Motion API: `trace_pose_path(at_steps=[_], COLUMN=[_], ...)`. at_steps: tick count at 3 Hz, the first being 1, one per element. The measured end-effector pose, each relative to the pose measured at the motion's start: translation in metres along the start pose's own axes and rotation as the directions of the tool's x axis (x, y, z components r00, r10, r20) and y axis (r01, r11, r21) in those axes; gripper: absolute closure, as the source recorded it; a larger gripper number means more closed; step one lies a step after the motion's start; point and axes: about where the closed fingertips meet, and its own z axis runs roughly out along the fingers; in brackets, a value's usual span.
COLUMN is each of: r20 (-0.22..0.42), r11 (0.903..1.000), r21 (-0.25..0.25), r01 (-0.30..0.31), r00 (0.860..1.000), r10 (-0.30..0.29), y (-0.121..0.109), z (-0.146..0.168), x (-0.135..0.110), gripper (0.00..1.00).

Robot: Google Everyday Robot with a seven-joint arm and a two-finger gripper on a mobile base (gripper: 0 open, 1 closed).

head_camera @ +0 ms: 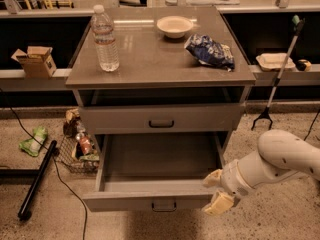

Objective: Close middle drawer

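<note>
The middle drawer (150, 202) is a wide, shallow grey drawer with a small dark handle (164, 205). It stands pulled far out of the cabinet (160, 69), and its inside looks empty. The upper drawer front (161, 119) above it is shut. My gripper (216, 191) is at the right end of the middle drawer's front, low near the floor. Its tan fingers (218, 204) stand apart and hold nothing. My white arm (280, 159) reaches in from the right.
On the cabinet top stand a water bottle (105, 39), a white bowl (174, 26) and a blue chip bag (210, 51). A wire basket of snacks (77, 151) and a black pole (37, 179) lie on the floor at left. A grabber tool (277, 79) leans at right.
</note>
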Motion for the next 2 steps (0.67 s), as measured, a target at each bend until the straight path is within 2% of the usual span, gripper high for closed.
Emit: trace_pose_path(at_steps=[2], r20=[0.003], r11=[1.0000], r21=[-0.007], r01=[0.000], r00=[1.000], r10=[0.000], y=[0.0006], z=[0.0036], x=[0.0027], gripper=[0.84])
